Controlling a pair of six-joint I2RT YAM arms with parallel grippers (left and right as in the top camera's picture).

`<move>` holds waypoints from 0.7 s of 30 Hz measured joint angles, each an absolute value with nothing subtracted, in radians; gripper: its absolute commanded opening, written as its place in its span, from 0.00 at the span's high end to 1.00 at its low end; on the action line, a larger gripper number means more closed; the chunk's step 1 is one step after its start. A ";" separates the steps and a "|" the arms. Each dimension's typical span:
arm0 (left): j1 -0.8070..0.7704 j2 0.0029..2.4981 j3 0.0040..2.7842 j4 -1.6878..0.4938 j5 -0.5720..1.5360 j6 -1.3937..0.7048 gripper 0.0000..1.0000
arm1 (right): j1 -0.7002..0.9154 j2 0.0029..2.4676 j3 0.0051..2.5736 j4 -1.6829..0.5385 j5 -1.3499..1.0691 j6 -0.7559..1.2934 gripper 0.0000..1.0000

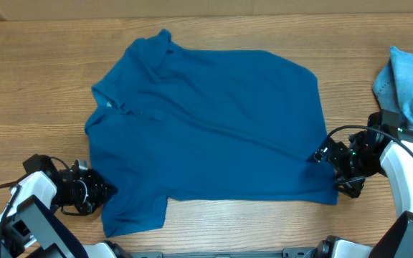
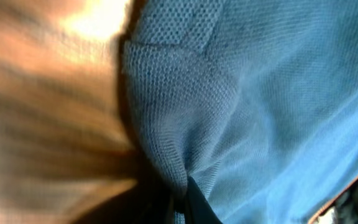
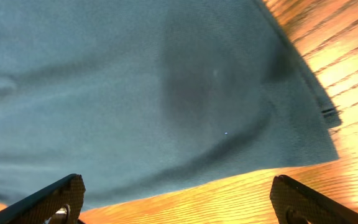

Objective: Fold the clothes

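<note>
Blue knit shirt (image 1: 214,122) sleeve pinched in clenched left gripper (image 1: 100,192), right gripper (image 1: 327,172) spread wide near hem

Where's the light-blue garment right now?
The light-blue garment lies bunched at the far right edge of the overhead view, just beyond the right gripper and apart from the spread dark-blue shirt.

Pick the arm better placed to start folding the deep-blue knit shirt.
Left. The left gripper is shut on the deep-blue knit shirt at its edge by the sleeve; the right gripper stands open at the hem corner, holding nothing.
</note>
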State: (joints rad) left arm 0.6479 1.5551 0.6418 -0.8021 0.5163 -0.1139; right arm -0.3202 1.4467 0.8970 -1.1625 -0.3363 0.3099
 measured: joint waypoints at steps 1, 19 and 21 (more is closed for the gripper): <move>0.648 1.548 0.645 -0.820 0.513 -0.112 0.96 | -0.320 1.447 0.897 -1.162 -0.331 0.310 0.01; 0.616 1.253 0.949 -1.045 0.432 -0.111 0.90 | -0.348 1.451 0.896 -1.187 -0.260 0.370 0.00; 0.616 1.253 0.949 -1.044 0.422 -0.112 0.90 | -0.354 1.467 0.886 -1.169 -0.258 0.378 0.00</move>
State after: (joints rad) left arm 0.6155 1.2530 0.9493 -1.0443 0.4217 -0.1116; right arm -0.3538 1.4673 0.8856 -1.1690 -0.2577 0.3782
